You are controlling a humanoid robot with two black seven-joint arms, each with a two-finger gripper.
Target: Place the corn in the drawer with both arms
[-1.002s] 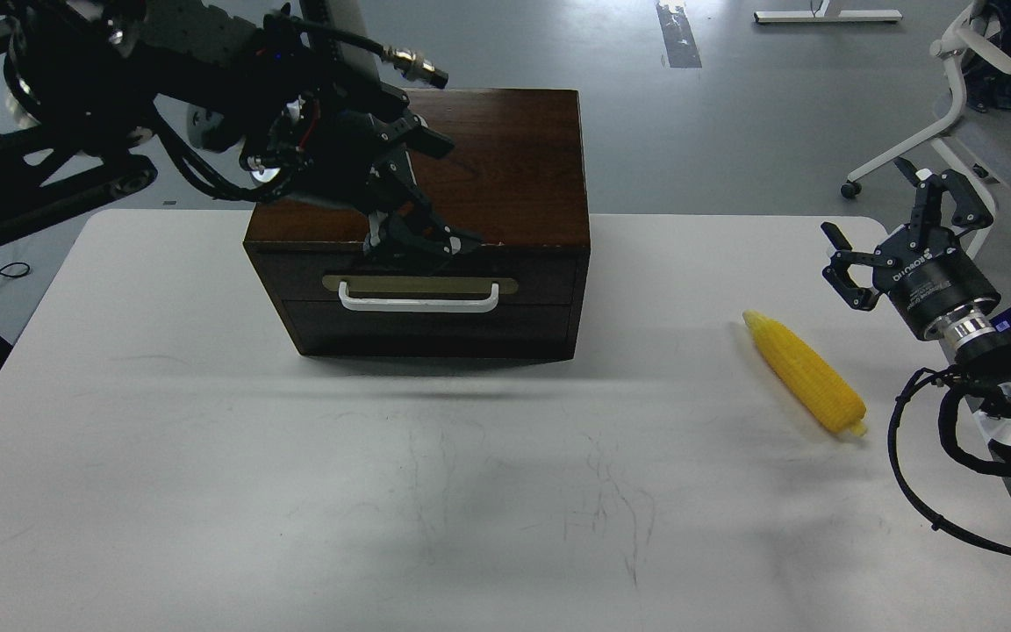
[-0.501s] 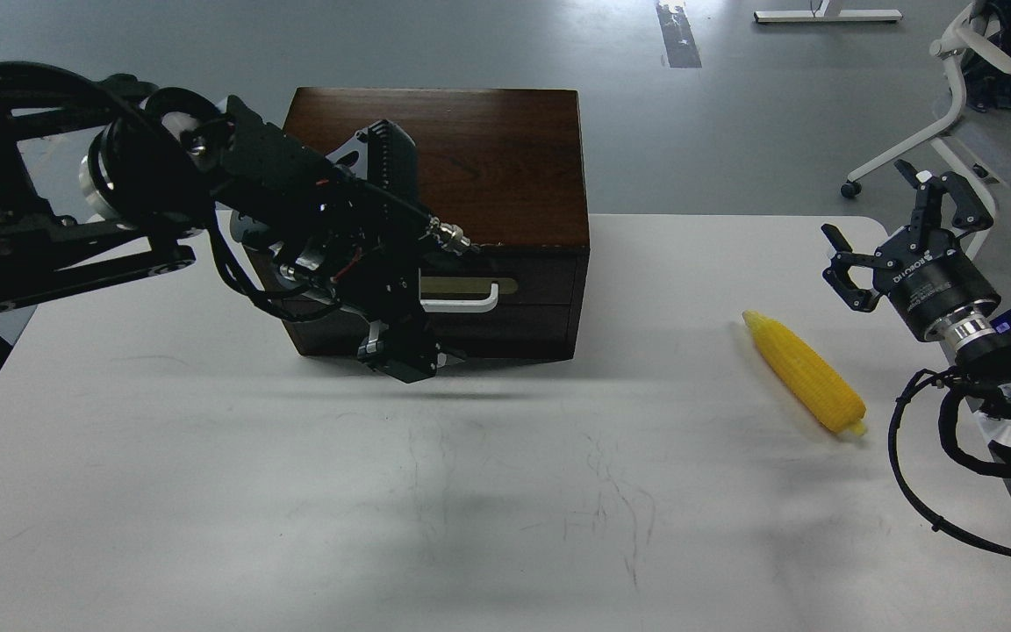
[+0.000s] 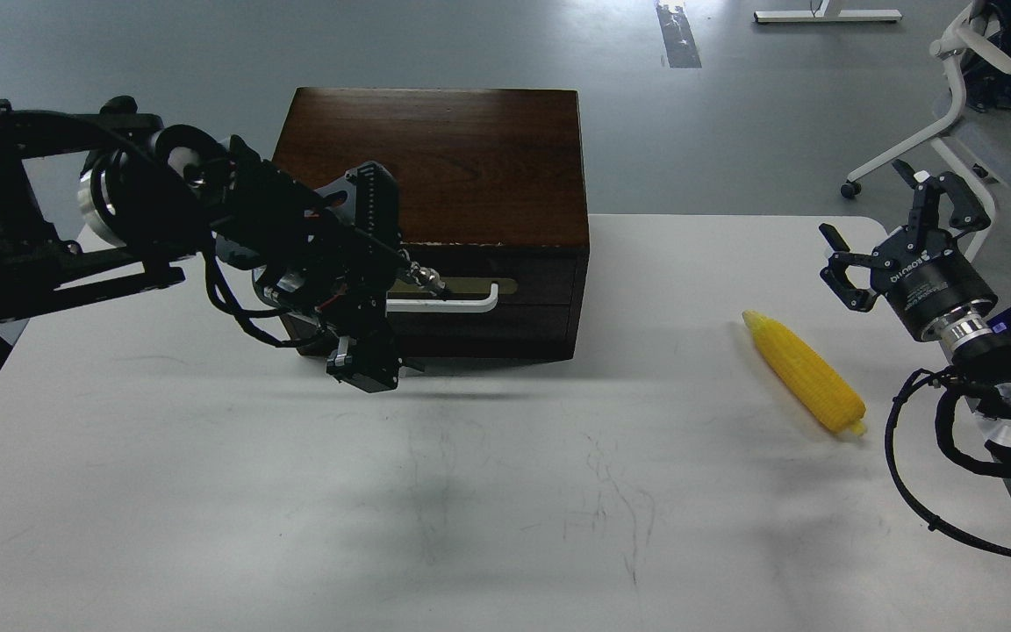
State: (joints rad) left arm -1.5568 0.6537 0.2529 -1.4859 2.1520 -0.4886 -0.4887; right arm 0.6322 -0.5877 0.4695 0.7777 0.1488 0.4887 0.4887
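The yellow corn point(image 3: 805, 373) lies on the white table point(image 3: 207, 491) at the right, tip pointing up-left. The dark wooden box point(image 3: 462, 167) stands at the back centre, its drawer point(image 3: 514, 303) closed, with the white bar handle point(image 3: 448, 305) partly behind my left arm. My left gripper point(image 3: 366, 366) hangs in front of the drawer's left part, well above the table; it is dark and I cannot tell its fingers apart. My right gripper point(image 3: 890, 225) is open and empty, up and to the right of the corn, apart from it.
A white office chair point(image 3: 953, 96) stands on the floor beyond the table's far right corner. My right arm's cable point(image 3: 909, 491) loops over the table's right edge. The left arm's bulk covers the table's far left.
My left gripper came down from the box's top front edge to in front of the drawer, then shifted left. The right arm and the corn have not moved.
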